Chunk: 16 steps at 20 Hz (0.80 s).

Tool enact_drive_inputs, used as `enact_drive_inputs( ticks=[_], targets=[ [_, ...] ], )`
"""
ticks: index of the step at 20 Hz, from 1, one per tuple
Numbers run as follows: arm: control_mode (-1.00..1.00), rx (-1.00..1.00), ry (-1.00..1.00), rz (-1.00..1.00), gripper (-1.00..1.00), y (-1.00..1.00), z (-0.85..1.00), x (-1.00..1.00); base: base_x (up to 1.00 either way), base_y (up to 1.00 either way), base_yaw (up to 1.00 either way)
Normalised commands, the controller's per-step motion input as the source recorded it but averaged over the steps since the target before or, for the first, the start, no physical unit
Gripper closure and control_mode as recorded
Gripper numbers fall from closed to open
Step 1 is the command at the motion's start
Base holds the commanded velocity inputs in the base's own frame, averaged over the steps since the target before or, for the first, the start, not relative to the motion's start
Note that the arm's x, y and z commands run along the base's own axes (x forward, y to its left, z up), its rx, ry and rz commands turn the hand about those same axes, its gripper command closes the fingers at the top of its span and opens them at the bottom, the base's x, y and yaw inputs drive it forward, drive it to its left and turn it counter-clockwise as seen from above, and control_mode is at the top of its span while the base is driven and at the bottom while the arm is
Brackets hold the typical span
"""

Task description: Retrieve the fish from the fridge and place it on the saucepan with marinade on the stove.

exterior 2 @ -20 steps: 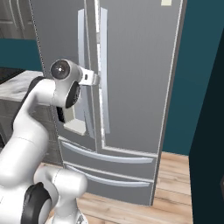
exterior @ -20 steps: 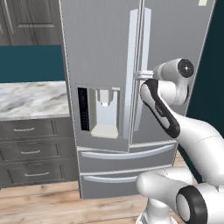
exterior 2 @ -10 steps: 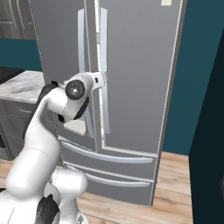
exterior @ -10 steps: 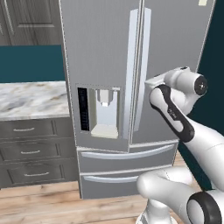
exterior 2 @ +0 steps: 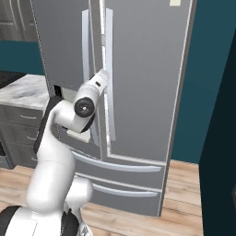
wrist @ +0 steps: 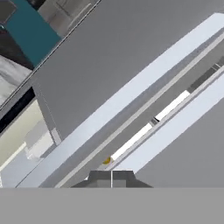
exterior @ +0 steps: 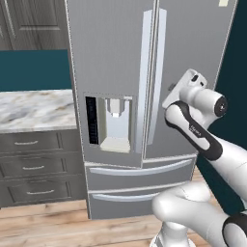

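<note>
hand view: gripper (wrist: 111, 176) closed, empty, fingertips pressed together right at the seam between the two doors of the fridge (exterior: 120, 58). fridge stands upright, long axis vertical, against the teal wall. a thin gap shows at the seam. two long handles (exterior: 144, 82), two lower drawers (exterior: 140, 171), one dispenser panel (exterior: 110, 123).

1 fridge (exterior: 116, 62), 2 handles (exterior: 143, 82), perhaps 2 drawers (exterior: 140, 170).

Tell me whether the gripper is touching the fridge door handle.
Cannot tell. In the hand view the shut gripper sits close to the fridge door seam, but no view plainly shows contact or a gap.
</note>
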Motion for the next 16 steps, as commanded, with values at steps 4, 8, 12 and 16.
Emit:
enact_drive_inputs(
  ticks=[4,8,12,16],
  targets=[
    [-1.0,-0.65,-0.04,0.18,1.0,-0.05,0.04,-0.02,0.0,0.0,0.0],
    [-1.0,-0.59,0.0,0.17,1.0,0.0,0.0,0.0,0.0,0.0,0.0],
    [-1.0,-0.43,-0.01,0.12,1.0,0.0,0.0,0.14,0.0,0.0,0.0],
    [-1.0,-0.03,-0.06,0.03,1.0,0.0,-0.04,0.26,0.0,0.0,0.0]
  ],
)
